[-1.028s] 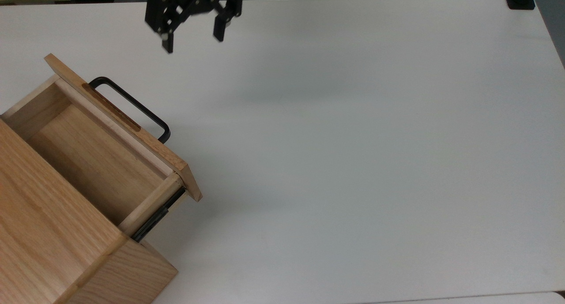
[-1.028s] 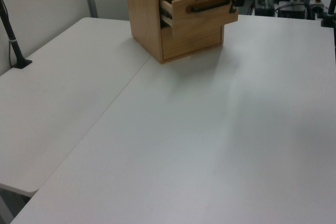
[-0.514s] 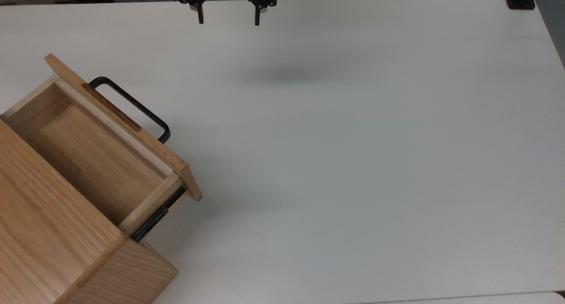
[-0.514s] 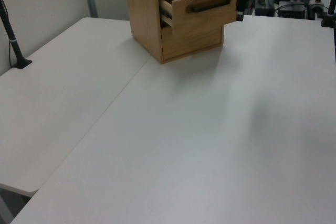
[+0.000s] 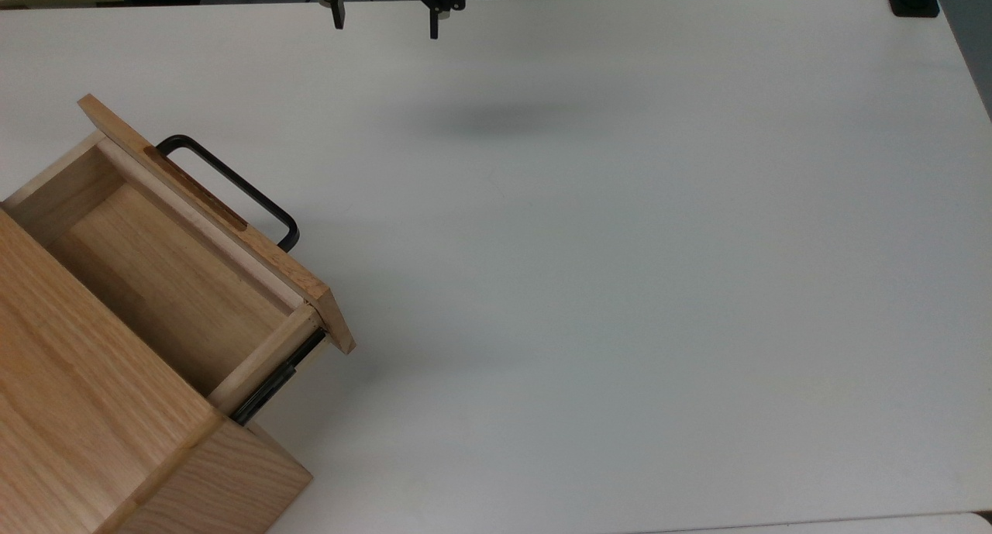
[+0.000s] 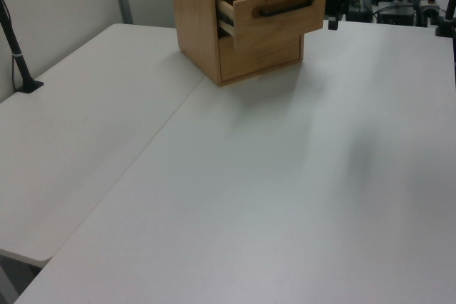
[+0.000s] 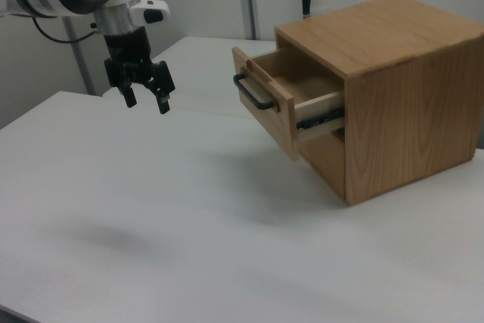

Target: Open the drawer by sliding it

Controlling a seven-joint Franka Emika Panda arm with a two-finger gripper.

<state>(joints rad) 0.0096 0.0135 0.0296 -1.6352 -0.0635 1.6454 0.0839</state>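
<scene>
top view, l to r: cabinet (image 5: 93,441) sits at bottom-left corner of the table (image 5: 620,286), turned at an angle so its front faces up-right. drawer (image 5: 155,278) is slid well out; inside bare, wood floor visible, nothing in it. front panel overhangs the box on both ends, black rail (image 5: 271,391) exposed along the lower side, which fits a drawer pulled some way along its travel. handle (image 5: 232,189) stands off the panel in a long u, gap between bar and panel wide enough for a finger to hook, likely why it was the pull point.

gripper (image 5: 384,18) at top edge, right of handle and well apart from it, touching nothing. fingers (image 5: 339,16) spread, nothing between them. its shadow lies on bare table further right, so it hangs above the surface, not on it.

right view: gripper (image 7: 144,96) hangs pointing down, left of drawer (image 7: 291,100), clear of handle (image 7: 253,94).

judgement: task looks done, drawer open. spread fingers + standoff read as a released, clear pose. cannot tell whether the rail is at its stop.
</scene>
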